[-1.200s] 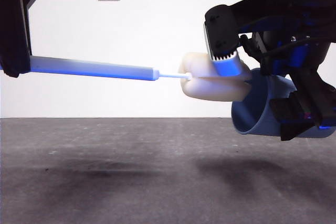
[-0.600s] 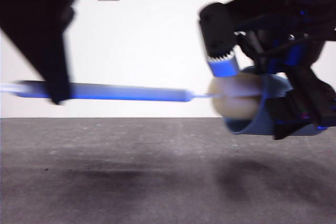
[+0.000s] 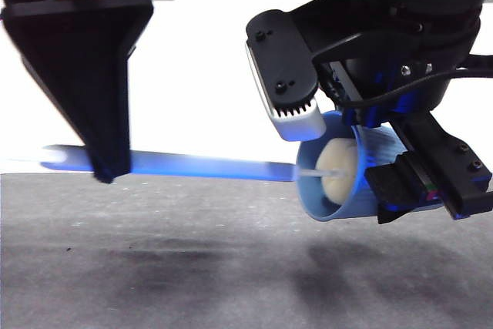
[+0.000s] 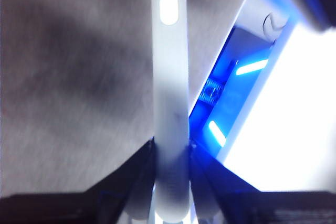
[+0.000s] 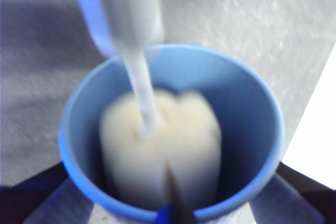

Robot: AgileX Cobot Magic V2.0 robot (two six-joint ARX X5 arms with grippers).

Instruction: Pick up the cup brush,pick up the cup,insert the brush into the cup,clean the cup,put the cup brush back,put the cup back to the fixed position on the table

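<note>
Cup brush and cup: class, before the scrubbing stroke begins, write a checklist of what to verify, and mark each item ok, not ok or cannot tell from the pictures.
1. Left gripper shut on the cup brush handle: ok.
2. Right gripper shut on the cup: ok, jaws on both sides.
3. Sponge head inside the cup's mouth: ok.
4. Sponge reaches the cup's bottom: cannot tell, hidden.
5. Cup and brush held clear above the table: ok.
6. Handle lined up with the cup's axis: ok, roughly level, cup lying sideways.
</note>
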